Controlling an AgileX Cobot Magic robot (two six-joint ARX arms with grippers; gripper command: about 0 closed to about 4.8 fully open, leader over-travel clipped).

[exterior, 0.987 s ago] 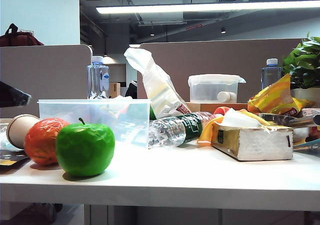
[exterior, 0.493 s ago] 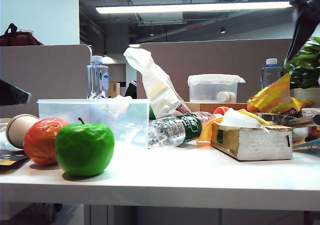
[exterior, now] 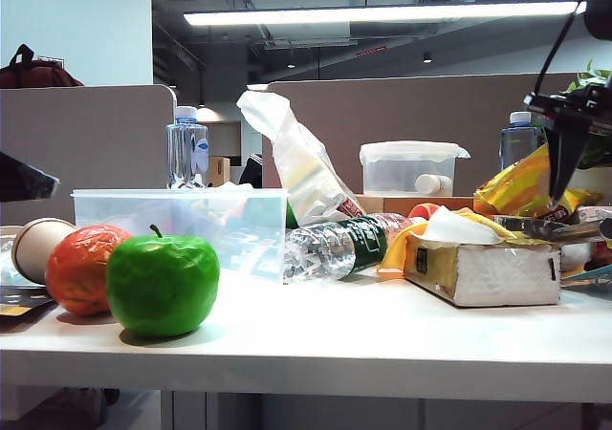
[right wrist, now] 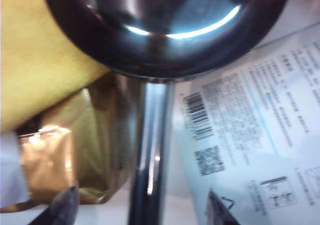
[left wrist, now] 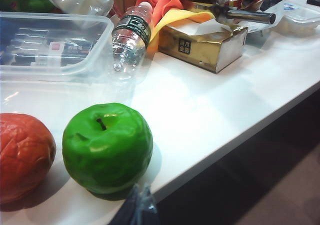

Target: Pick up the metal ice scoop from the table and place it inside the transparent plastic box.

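**Right hand above the scoop, jaws apart**

Exterior view: the right hand (exterior: 562,167) hangs over the metal ice scoop (exterior: 547,227), which rests behind the gold box (exterior: 483,270) on the surface (exterior: 363,339); the transparent plastic box (exterior: 182,222) sits well apart, behind the green apple (exterior: 163,283).

Left wrist view: the left hand (left wrist: 136,206) shows only a dark tip (cannot tell its state).

Right wrist view: fingertips (right wrist: 64,206) spread wide on either side of the scoop's handle, gripping nothing.

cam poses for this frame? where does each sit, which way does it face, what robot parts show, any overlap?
Exterior: table-edge height, faces across the table; right gripper descends at right.
Left wrist: above the near edge, looks over the green apple toward the transparent plastic box; left gripper's dark tip at frame edge.
Right wrist: looks straight down the metal ice scoop, open fingertips straddling its handle.
Shared: scoop, gold box.
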